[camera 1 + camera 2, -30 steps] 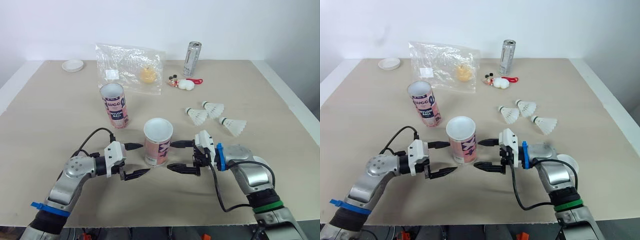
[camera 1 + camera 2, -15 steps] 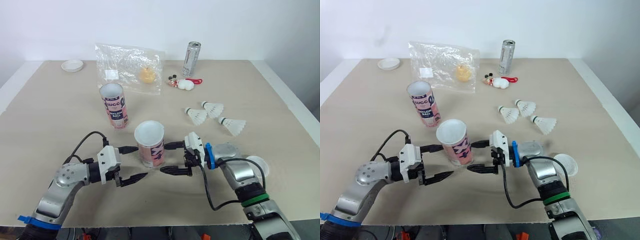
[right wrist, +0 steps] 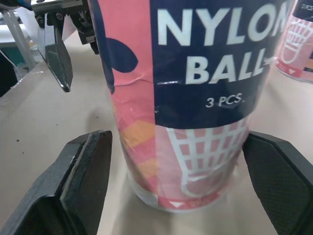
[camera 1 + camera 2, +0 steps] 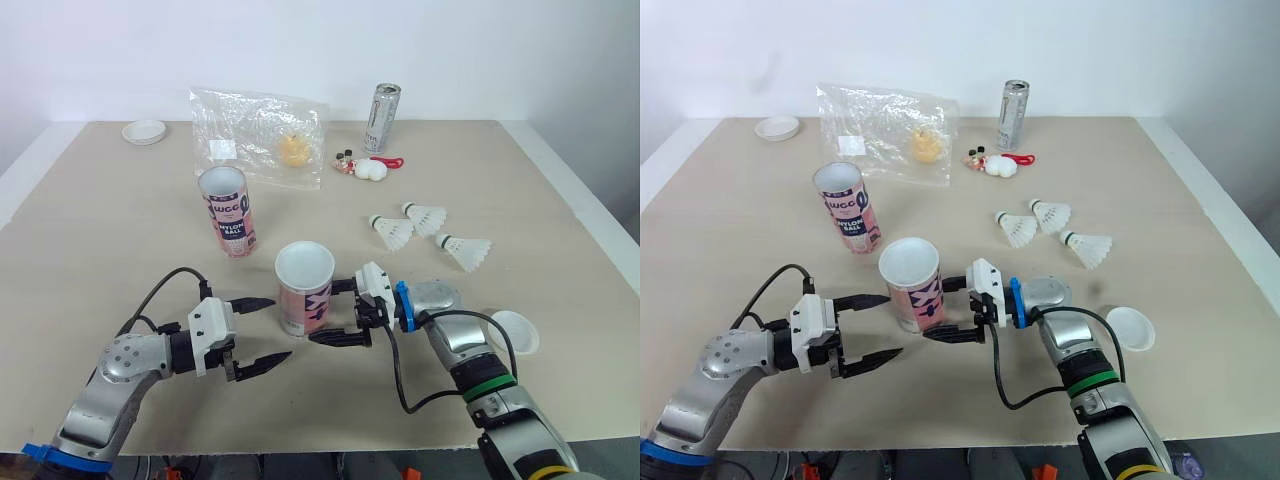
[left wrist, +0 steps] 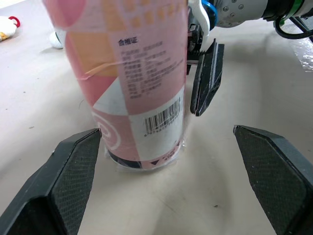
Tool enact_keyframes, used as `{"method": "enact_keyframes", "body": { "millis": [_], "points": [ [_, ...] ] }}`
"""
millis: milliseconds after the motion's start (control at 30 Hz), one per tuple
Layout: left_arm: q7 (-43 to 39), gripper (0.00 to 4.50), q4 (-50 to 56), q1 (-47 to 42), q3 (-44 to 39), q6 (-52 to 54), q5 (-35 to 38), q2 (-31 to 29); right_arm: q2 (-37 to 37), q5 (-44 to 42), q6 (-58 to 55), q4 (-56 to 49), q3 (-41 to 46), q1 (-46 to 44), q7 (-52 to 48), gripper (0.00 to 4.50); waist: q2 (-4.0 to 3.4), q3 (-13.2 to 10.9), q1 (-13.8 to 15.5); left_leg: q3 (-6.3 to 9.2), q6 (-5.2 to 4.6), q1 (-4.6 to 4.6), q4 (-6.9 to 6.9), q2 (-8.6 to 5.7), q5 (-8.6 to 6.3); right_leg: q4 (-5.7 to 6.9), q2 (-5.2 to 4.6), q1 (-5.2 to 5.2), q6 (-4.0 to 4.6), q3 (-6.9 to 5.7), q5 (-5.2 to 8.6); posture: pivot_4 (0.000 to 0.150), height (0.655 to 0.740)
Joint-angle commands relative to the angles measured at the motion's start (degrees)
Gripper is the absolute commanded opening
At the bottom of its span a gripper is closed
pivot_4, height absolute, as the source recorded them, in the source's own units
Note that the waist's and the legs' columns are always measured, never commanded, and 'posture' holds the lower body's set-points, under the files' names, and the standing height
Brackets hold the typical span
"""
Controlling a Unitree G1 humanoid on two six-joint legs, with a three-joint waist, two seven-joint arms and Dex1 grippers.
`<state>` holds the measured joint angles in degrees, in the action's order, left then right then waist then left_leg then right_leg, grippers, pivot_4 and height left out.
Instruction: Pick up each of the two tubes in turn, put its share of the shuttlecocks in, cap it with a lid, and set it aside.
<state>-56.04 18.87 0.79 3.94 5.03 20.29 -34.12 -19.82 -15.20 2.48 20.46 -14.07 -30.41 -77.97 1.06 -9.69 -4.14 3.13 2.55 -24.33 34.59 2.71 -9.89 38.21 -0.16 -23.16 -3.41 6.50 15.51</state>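
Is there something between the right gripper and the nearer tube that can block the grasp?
Nothing visible does. The right gripper is open, with one finger on each side of the nearer tube, not yet closed on it.

On the table (image 4: 100,230), tube (image 4: 304,290) at near middle between the spread fingers of the right gripper (image 4: 325,312), left gripper (image 4: 280,327) just left, second tube (image 4: 228,210) behind-left, shuttlecocks (image 4: 392,232) right, lid (image 4: 513,332) near right, bag (image 4: 258,135) and can (image 4: 383,118) behind

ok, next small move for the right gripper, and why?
Probably close the right gripper on the nearer pink-and-navy cardboard tube. Its open fingers sit on either side of that tube without touching it, and the tube stands upright with its top open. The left gripper is open too, just off the tube's other side, so it is less well placed.
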Motion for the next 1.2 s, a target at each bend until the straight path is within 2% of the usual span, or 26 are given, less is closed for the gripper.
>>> {"method": "enact_keyframes", "body": {
  "millis": [33, 1000, 1067, 1200],
  "points": [
    [0.81, 4.5, 2.27, 0.31, -1.21, -0.07, 0.63, -0.37, 1.28, 0.18, 0.9, -0.04, -0.66, -1.91, -0.56, 4.4, 0.0, 0.0, 0.0, 0.0, 0.0, 0.01, 0.0, 0.0, 0.0, 0.01, 0.0, 0.0, 0.0, 0.0, 0.0, 0.15, 0.74],
    [2.2, 4.5, 0.73, -0.45, -1.06, -0.27, -0.01, -0.61, 7.45, 3.8, 5.07, 6.36, -2.76, -4.64, -0.4, 4.4, -0.01, 0.0, -0.02, 0.01, 0.02, 0.05, 0.06, 0.03, 0.05, 0.1, 0.03, 0.02, 0.11, -0.02, -0.11, 0.15, 0.74],
    [2.19, 4.5, 0.56, -0.39, -1.09, -0.41, -0.09, -0.61, 7.45, 3.76, 5.03, 6.26, -2.72, -4.61, -0.2, 3.91, 0.0, 0.0, -0.02, 0.01, 0.02, 0.05, 0.06, 0.03, 0.05, 0.11, 0.03, 0.02, 0.11, -0.02, -0.11, 0.15, 0.74],
    [2.25, 4.5, 0.29, -0.55, -1.08, -0.51, -0.21, -0.57, 7.17, 3.44, 4.12, 5.69, -2.57, -4.41, -0.06, 3.91, 0.0, 0.0, -0.03, 0.01, 0.02, 0.07, 0.07, 0.03, 0.05, 0.13, 0.03, 0.02, 0.11, -0.02, -0.1, 0.15, 0.74]
  ]
}}
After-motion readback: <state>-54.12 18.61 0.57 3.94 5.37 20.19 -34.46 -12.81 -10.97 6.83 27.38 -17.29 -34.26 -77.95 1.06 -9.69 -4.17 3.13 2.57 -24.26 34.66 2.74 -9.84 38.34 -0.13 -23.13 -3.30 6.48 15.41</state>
